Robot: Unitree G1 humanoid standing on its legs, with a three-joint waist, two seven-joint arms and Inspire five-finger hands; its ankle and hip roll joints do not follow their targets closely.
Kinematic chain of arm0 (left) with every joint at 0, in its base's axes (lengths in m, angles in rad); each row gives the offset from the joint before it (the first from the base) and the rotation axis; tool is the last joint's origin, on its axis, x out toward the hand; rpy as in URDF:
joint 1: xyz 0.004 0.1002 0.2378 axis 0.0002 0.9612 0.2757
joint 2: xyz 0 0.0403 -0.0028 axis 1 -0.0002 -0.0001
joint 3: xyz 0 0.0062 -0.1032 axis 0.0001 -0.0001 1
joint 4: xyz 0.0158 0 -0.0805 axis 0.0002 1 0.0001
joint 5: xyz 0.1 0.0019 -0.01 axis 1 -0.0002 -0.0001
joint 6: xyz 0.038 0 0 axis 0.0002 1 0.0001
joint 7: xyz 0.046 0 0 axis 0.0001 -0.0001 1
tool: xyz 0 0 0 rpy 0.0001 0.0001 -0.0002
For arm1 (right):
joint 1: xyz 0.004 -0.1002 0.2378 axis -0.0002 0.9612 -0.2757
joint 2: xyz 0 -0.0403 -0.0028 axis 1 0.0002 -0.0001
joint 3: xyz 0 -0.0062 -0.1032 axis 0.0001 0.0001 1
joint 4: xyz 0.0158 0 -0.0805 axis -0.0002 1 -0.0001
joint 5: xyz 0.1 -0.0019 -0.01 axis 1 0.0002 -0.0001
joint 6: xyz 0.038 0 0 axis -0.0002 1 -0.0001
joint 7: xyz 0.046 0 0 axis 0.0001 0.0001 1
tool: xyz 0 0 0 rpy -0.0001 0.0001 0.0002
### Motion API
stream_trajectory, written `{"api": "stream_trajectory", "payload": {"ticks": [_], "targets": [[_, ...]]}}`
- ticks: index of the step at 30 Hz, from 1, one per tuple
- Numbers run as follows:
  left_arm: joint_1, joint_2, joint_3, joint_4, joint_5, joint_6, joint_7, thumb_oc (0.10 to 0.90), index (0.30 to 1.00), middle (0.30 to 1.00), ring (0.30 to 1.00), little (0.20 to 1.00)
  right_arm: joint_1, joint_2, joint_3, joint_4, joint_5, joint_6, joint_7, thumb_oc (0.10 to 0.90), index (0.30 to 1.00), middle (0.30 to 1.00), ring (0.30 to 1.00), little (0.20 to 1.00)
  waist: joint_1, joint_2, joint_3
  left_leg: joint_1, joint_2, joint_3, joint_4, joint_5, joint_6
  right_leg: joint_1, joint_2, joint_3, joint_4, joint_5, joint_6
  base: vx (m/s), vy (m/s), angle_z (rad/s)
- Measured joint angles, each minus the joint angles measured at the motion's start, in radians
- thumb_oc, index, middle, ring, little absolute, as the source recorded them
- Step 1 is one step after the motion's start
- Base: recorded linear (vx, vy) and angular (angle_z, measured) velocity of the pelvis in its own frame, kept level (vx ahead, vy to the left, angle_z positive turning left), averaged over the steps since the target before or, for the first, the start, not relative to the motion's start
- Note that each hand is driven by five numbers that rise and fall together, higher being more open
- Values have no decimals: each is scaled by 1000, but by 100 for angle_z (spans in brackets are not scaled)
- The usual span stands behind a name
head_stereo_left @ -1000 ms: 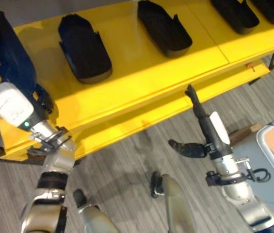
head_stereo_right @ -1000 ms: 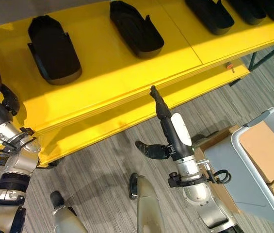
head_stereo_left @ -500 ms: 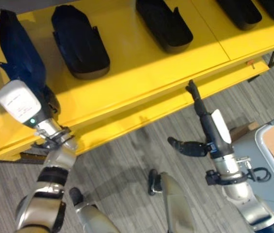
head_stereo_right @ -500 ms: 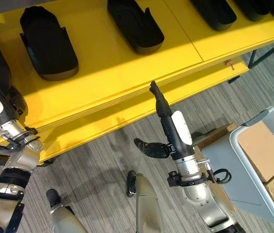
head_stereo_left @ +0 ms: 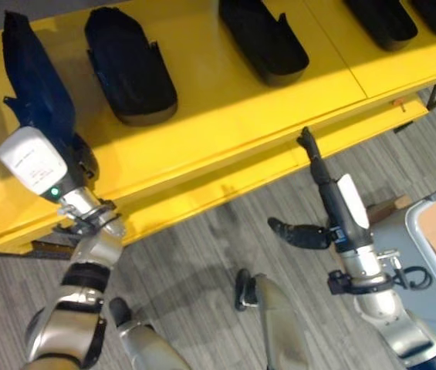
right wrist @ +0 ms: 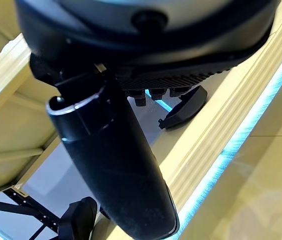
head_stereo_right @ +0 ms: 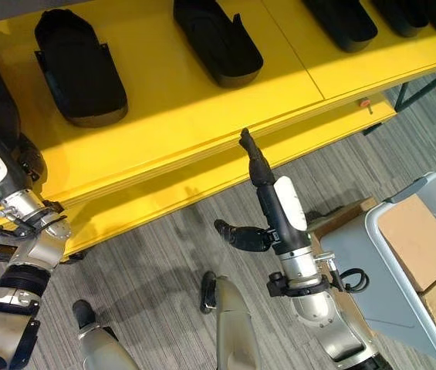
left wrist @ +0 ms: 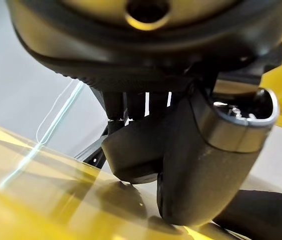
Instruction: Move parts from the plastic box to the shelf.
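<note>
A long yellow shelf (head_stereo_left: 225,116) carries a row of black moulded parts (head_stereo_left: 129,65), (head_stereo_left: 264,38), (head_stereo_left: 380,19). At its far left end another dark part (head_stereo_left: 36,89) stands tilted on the shelf top. My left hand (head_stereo_left: 32,166) is just below it, shut on its near end. In the left wrist view the thumb (left wrist: 205,160) presses against that dark part (left wrist: 131,155). My right hand (head_stereo_left: 333,204) is over the floor in front of the shelf, open and holding nothing. Its straight fingers (head_stereo_left: 310,154) point at the shelf's front edge, and its thumb (head_stereo_left: 299,233) sticks out sideways.
A grey plastic box (head_stereo_right: 434,254) stands on the floor at the lower right with brown cardboard-coloured pieces (head_stereo_right: 414,231) inside. A lower yellow tier (head_stereo_left: 225,181) juts out under the shelf top. Grey striped carpet (head_stereo_left: 202,254) covers the floor between shelf and box.
The view has shifted a little. My left hand and the dark part in it have come down slightly at the shelf's left end. The right hand has kept its pose.
</note>
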Motion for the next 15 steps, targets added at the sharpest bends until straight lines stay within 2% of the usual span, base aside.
{"api": "stream_trajectory", "payload": {"ticks": [7,11,12,13,15], "targets": [[3,23,-72,6,7,-6,-37,400,300,300,300,300,-16,0,26,0,1,-1,0,900,1000,1000,1000,1000,32,-1,0,-6,-13,-28,16,-3,2,32,-20,-23,1,-1,3,4,35,13],[3,24,-97,4,21,-6,-49,400,300,300,300,300,-26,1,48,0,2,0,2,900,1000,1000,1000,1000,37,-7,-5,-23,-23,-46,26,-12,5,44,-36,-35,0,-11,17,16,39,18],[3,24,-107,5,23,-6,-57,400,300,300,300,300,-33,3,62,1,2,1,2,900,1000,1000,1000,1000,42,-9,-6,-28,-26,-48,36,-16,8,60,-55,-46,-6,-20,13,82,36,21],[5,24,-115,6,24,-6,-64,400,300,300,300,300,-34,3,67,1,1,0,2,900,1000,1000,1000,1000,39,-10,-8,-28,-30,-50,40,-13,9,62,-50,-49,-4,-6,21,9,39,26],[6,25,-116,9,49,-7,-71,400,300,300,300,300,-41,8,70,1,1,-4,2,900,1000,1000,1000,1000,39,-12,-9,-36,-39,-56,45,-27,-3,72,-61,-49,-15,-19,28,42,32,17]]}}
